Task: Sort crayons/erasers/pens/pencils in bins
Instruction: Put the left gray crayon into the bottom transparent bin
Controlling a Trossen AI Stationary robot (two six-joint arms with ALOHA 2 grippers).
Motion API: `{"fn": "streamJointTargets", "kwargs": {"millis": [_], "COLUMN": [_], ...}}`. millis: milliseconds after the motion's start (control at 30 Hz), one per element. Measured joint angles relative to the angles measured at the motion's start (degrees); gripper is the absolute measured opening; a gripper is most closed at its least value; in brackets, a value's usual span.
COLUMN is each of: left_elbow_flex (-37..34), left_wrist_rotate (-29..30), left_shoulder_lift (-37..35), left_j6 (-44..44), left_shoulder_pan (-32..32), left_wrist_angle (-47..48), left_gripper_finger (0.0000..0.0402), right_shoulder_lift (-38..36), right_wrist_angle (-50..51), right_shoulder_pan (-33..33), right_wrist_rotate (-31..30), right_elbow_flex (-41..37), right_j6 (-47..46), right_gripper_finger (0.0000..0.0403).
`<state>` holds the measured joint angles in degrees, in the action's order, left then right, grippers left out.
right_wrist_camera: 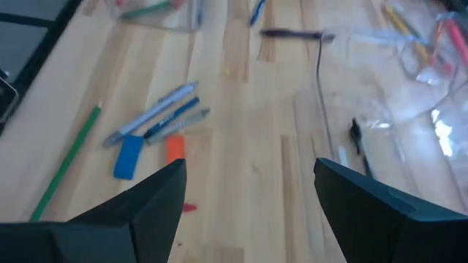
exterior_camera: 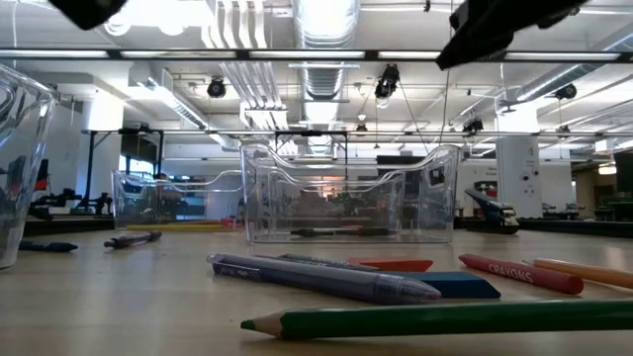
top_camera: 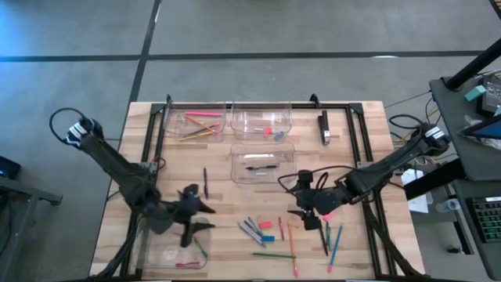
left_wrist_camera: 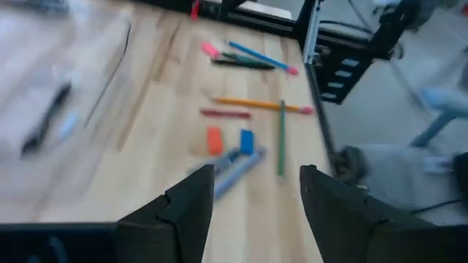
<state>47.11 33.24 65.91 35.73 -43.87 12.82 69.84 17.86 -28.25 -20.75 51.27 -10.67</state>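
Observation:
My left gripper [top_camera: 205, 217] [left_wrist_camera: 256, 191] hovers open beside the near-left bin [top_camera: 167, 247], which holds crayons. My right gripper [top_camera: 306, 216] [right_wrist_camera: 248, 183] hovers open near the table's middle. Between them lie grey pens [top_camera: 250, 229] [left_wrist_camera: 234, 164] [right_wrist_camera: 156, 112], a blue eraser [top_camera: 268, 237] [left_wrist_camera: 246, 140] [right_wrist_camera: 129, 155] and a red eraser [top_camera: 264, 225] [left_wrist_camera: 213, 140] [right_wrist_camera: 174, 150]. Toward the near edge lie a long green stick [top_camera: 274, 254] [exterior_camera: 445, 318], an orange pencil [top_camera: 291, 244] and a red crayon [exterior_camera: 519, 274]. Three more bins hold pencils [top_camera: 200, 122], erasers [top_camera: 263, 124] and a pen [top_camera: 262, 165].
A dark pen [top_camera: 206, 182] lies alone on the wood left of the pen bin. A black oblong block [top_camera: 324, 127] sits near the far right. More sticks [top_camera: 332, 241] lie near the right gripper. Black frame rails [top_camera: 364, 149] border the table.

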Motion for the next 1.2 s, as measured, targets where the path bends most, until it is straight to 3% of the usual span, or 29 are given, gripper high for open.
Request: {"fn": "streamJointTargets", "kwargs": {"millis": [167, 567, 867, 1200], "left_elbow_flex": [-0.32, 5.47, 11.50, 11.72], "left_wrist_rotate": [-0.61, -18.75, -21.84, -21.89], "left_shoulder_lift": [9.09, 28.33, 37.18, 41.38], "left_j6": [-10.22, -16.75, -26.61, -27.42], "left_shoulder_pan": [5.52, 20.23, 22.05, 22.92], "left_wrist_angle": [-11.91, -16.90, -16.35, -15.87], "left_gripper_finger": [0.0187, 0.0187, 0.0187, 0.0187], "right_shoulder_lift": [1.59, 1.86, 1.86, 1.86], "right_wrist_angle": [0.17, -0.21, -0.32, -0.98], "right_shoulder_pan": [0.00, -0.02, -0.02, -0.02], "right_wrist_rotate": [0.17, 0.15, 0.15, 0.15], "right_elbow_flex": [-2.06, -2.80, -2.80, -2.80], "right_j6": [-2.54, -3.65, -3.44, -3.26], "right_gripper_finger": [0.0287, 0.0269, 0.0258, 0.0254]}}
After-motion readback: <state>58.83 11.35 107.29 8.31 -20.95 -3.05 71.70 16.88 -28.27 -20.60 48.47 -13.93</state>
